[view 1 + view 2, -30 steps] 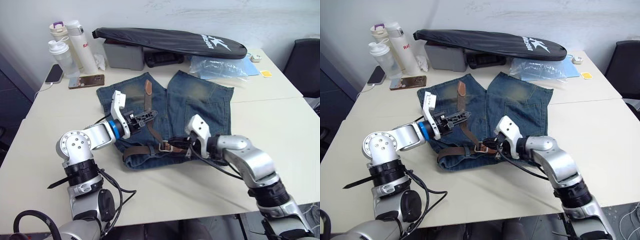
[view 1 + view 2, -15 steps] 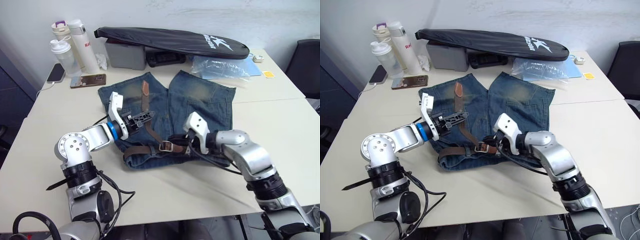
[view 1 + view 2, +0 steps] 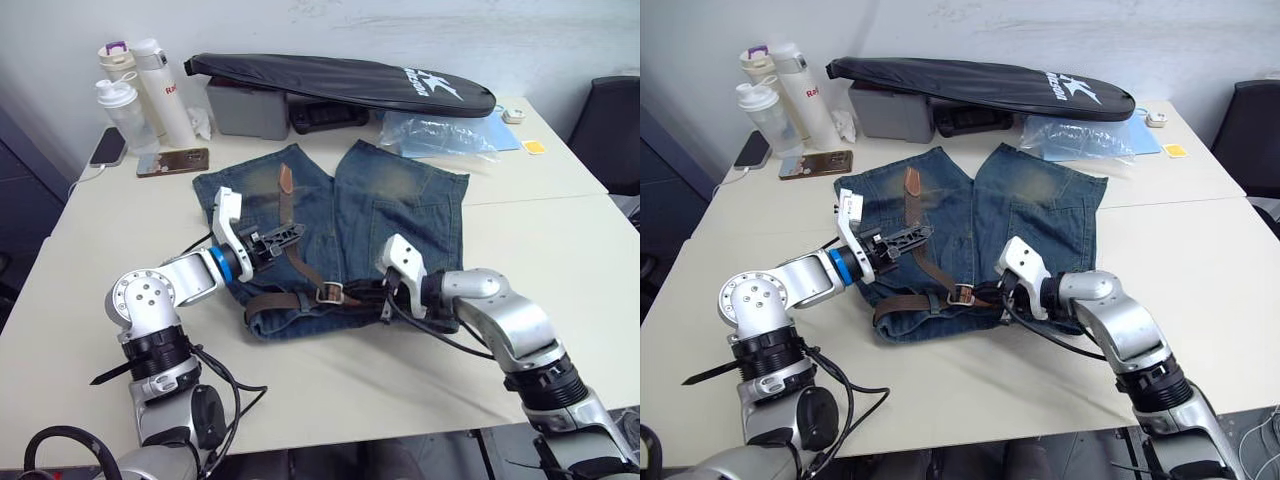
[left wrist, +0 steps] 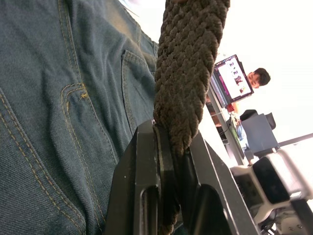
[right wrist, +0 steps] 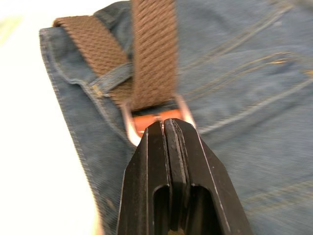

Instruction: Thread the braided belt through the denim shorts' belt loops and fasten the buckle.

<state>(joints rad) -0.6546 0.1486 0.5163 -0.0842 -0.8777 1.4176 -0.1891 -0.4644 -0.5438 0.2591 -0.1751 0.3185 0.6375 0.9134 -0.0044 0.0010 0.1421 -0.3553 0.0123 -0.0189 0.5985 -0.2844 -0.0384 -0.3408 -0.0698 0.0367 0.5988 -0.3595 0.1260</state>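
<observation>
- Faded blue denim shorts (image 3: 400,215) lie flat on the pale surface (image 3: 560,250), waistband toward the robot; the dark-brown braided belt (image 3: 290,235) runs up the left leg and along the waistband
- The left end effector (image 3: 283,238) is clamped on the belt strap, lifted above the denim
- The right end effector (image 5: 167,128), fingers pressed together, sits at the silver metal buckle (image 3: 329,293); whether it grips anything is unclear

Coarse brown woven cord on the braided belt (image 4: 188,73), rough and matt. Faded blue cloth with yellow stitching on the denim shorts (image 3: 400,215). Shiny silver metal on the buckle (image 3: 328,293). Smooth matt cream top on the table (image 3: 560,250).
</observation>
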